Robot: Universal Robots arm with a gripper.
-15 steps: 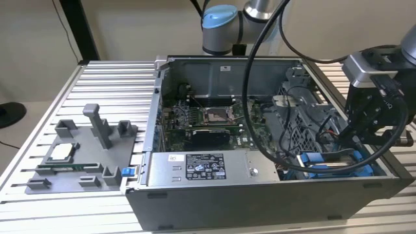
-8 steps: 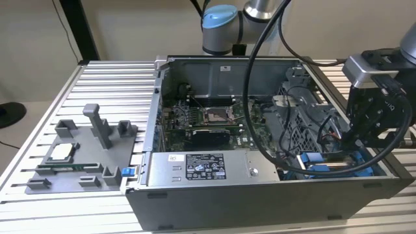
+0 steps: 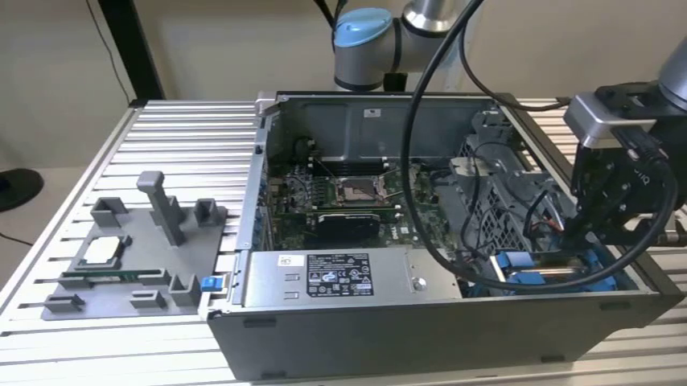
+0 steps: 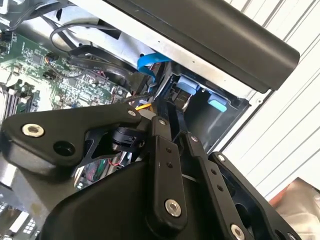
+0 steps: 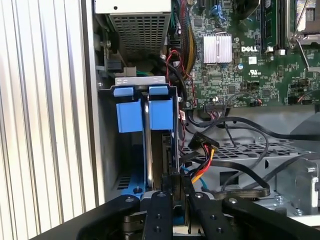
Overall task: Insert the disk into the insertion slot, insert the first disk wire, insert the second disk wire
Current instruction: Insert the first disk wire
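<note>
My gripper hangs over the front right corner of the open computer case, in the exterior view. Its black fingers are shut, and their tips stand at the mouth of the insertion slot, a grey bay with two bright blue clips. A dark flat slab stands on edge in the bay behind one clip; I cannot tell whether it is the disk. A black connector on red, yellow and orange wires lies loose beside the bay. In the second wrist view the gripper points at a blue clip.
A grey box with a black-and-white label fills the case's front. The green motherboard lies behind it. A perforated metal cage and black cables crowd the bay's side. A grey fixture sits on the ribbed table.
</note>
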